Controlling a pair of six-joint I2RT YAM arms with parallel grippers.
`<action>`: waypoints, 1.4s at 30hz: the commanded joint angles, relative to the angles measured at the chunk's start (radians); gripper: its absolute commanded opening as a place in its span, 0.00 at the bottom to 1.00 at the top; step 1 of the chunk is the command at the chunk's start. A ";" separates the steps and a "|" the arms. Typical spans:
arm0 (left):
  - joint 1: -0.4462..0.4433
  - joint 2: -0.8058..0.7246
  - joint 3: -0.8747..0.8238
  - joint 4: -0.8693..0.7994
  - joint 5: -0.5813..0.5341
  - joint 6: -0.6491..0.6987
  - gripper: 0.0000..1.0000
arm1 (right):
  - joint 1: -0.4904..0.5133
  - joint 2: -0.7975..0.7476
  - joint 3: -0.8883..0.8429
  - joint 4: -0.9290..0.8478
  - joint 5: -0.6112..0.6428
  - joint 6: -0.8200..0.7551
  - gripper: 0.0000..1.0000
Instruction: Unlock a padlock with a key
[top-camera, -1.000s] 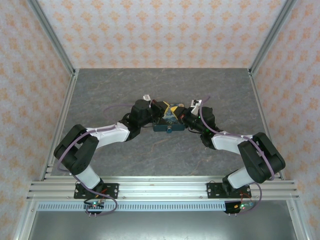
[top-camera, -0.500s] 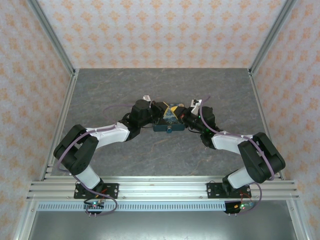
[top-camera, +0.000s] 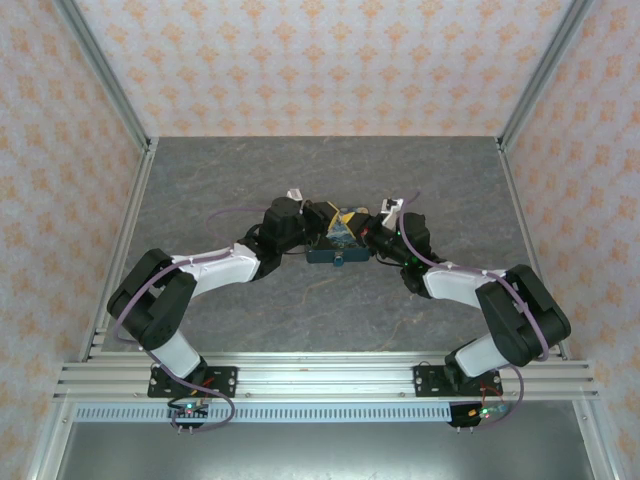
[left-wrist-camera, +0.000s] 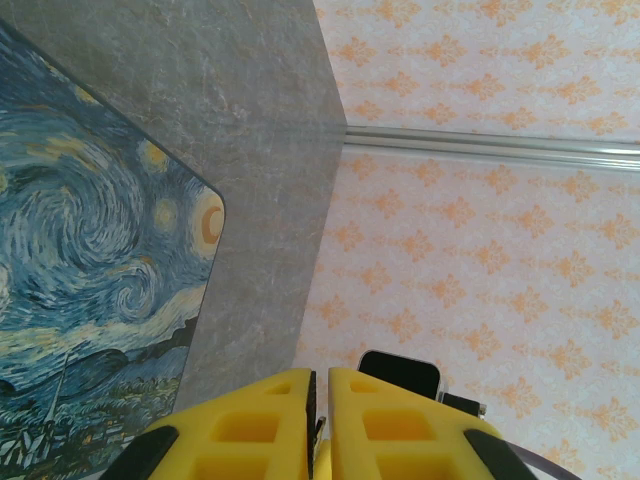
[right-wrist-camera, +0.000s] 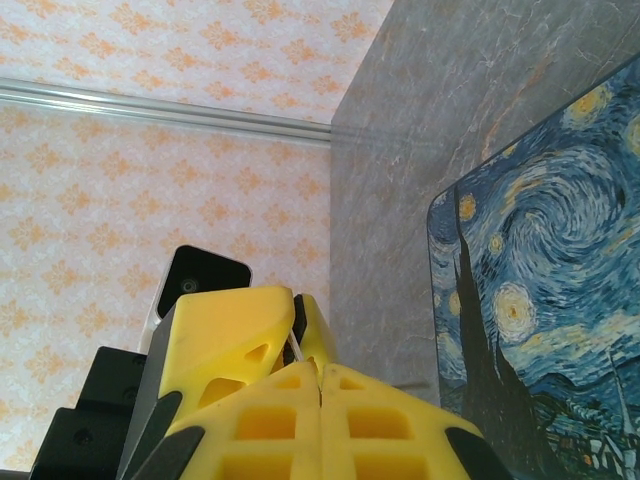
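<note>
My two grippers meet tip to tip over the blue night-sky box (top-camera: 335, 252) at mid table. In the left wrist view the left gripper (left-wrist-camera: 320, 374) is nearly shut on a thin sliver, the key (left-wrist-camera: 320, 425), deep in the narrow slit between its yellow fingers (left-wrist-camera: 262, 415). The right wrist view shows that left gripper (right-wrist-camera: 297, 300) just ahead, with the pale key (right-wrist-camera: 294, 343) between its pads. My right gripper (right-wrist-camera: 320, 368) is shut, fingers touching with nothing seen between them. In the top view, left gripper (top-camera: 333, 221) and right gripper (top-camera: 358, 226) touch. The padlock is hidden.
The box's swirled print (left-wrist-camera: 90, 290) lies flat on the grey stone table (top-camera: 330, 170). Patterned walls and aluminium posts (top-camera: 100, 70) close in the table on three sides. A metal rail (top-camera: 320, 375) runs along the near edge by the arm bases.
</note>
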 joint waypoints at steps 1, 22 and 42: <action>-0.016 0.000 0.031 0.003 0.014 0.022 0.11 | -0.004 0.006 0.023 0.027 -0.012 -0.010 0.00; -0.017 -0.002 0.011 0.014 -0.001 0.029 0.00 | -0.003 -0.006 0.015 0.031 -0.014 -0.009 0.00; -0.007 -0.091 -0.019 -0.088 -0.051 0.108 0.69 | -0.021 -0.049 -0.046 0.048 -0.005 -0.004 0.00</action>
